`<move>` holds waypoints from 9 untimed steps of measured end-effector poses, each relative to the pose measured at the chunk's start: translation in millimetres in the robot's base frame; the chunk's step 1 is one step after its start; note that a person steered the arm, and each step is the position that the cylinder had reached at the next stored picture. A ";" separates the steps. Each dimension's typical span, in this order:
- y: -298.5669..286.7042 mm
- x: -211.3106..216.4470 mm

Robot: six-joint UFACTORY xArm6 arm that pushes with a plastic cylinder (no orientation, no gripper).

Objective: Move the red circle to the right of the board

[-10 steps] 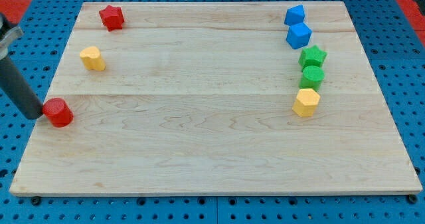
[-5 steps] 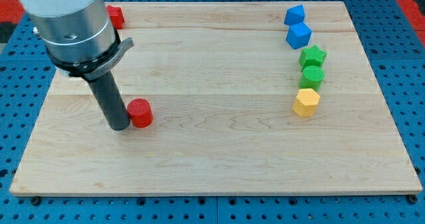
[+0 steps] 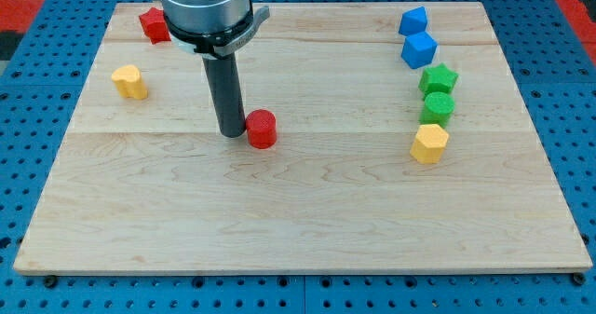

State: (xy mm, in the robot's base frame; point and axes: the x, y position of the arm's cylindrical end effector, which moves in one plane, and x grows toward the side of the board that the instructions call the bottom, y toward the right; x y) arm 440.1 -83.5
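Observation:
The red circle (image 3: 262, 129) is a short red cylinder lying left of the board's middle. My tip (image 3: 232, 133) stands right against its left side, touching it. The dark rod rises from there to the grey arm body at the view's top. The wooden board (image 3: 307, 202) fills most of the view.
A red star (image 3: 153, 24) and a yellow block (image 3: 130, 81) lie at the upper left. At the right stand a blue triangle, a blue cube, a green star (image 3: 438, 78), a green cylinder (image 3: 438, 108) and a yellow hexagon (image 3: 429, 143) in a column.
My tip has pushed the red circle from the board's left edge rightward and slightly up, to left of the middle. The other blocks have not moved.

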 end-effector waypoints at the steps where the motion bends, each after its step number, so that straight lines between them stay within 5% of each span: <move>1: 33.7 -2.3; 5: 143.4 18.5; 9: 178.7 52.4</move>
